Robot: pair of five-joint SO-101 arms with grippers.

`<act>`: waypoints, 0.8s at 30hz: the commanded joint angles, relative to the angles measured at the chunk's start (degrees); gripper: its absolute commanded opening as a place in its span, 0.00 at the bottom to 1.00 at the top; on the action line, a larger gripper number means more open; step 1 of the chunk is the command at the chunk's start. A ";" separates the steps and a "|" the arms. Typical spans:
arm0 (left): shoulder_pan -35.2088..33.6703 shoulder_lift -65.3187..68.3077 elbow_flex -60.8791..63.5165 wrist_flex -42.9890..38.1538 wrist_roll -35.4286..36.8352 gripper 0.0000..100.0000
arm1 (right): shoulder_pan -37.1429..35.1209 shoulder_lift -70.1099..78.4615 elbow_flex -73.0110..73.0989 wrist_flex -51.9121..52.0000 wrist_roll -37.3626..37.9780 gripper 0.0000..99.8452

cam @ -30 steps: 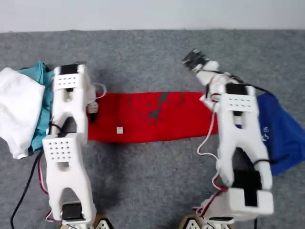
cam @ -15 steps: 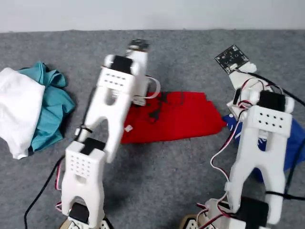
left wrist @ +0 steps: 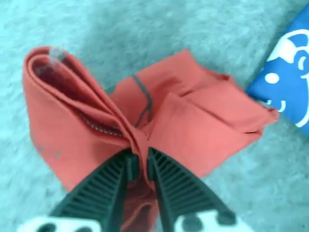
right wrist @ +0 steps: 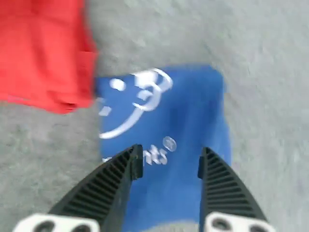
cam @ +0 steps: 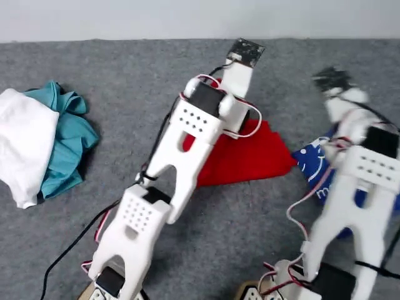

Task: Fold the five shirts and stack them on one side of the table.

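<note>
At the middle of the table, the left gripper point(left wrist: 139, 162) was pinched tight on a bunched fold of the red shirt point(left wrist: 193, 125), its two dark ribbed jaws closed with cloth squeezed between them. From that pinch the shirt was doubled over on itself, one layered edge lifted into a loop and the rest spread on the grey table point(cam: 125, 81) beneath the arm. Over on the right, the right gripper point(right wrist: 166, 157) hung with its jaws apart and nothing between them, above the blue shirt point(right wrist: 183, 111), which lay with its white print facing up. A corner of the red shirt met the blue one's edge; whether it overlapped I could not tell. Far off at the table's left side, a white shirt point(cam: 25, 144) lay piled on a crumpled teal shirt point(cam: 69, 144), well apart from both arms.
</note>
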State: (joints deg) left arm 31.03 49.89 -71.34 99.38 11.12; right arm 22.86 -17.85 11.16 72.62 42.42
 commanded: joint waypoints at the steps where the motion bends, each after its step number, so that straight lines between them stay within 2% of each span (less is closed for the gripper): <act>1: 3.52 3.52 -8.04 0.26 0.53 0.01 | 7.69 -2.24 -5.80 0.13 -5.45 0.26; 5: 5.98 9.76 -12.44 -1.85 0.09 0.01 | 10.68 -2.24 -8.44 0.40 -10.64 0.28; 14: 10.90 18.55 -18.68 -8.00 0.09 0.01 | 10.59 -2.24 -8.09 0.40 -10.73 0.29; 17: 12.22 19.25 -19.21 -8.88 0.00 0.04 | 10.59 -2.24 -8.09 0.48 -10.81 0.29; 24: 12.04 19.52 -19.21 -12.40 0.00 0.09 | 10.59 -2.24 -8.09 0.92 -10.81 0.29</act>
State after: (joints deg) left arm 43.08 70.37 -87.60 88.31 11.03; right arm 32.79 -17.85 5.10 72.62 32.22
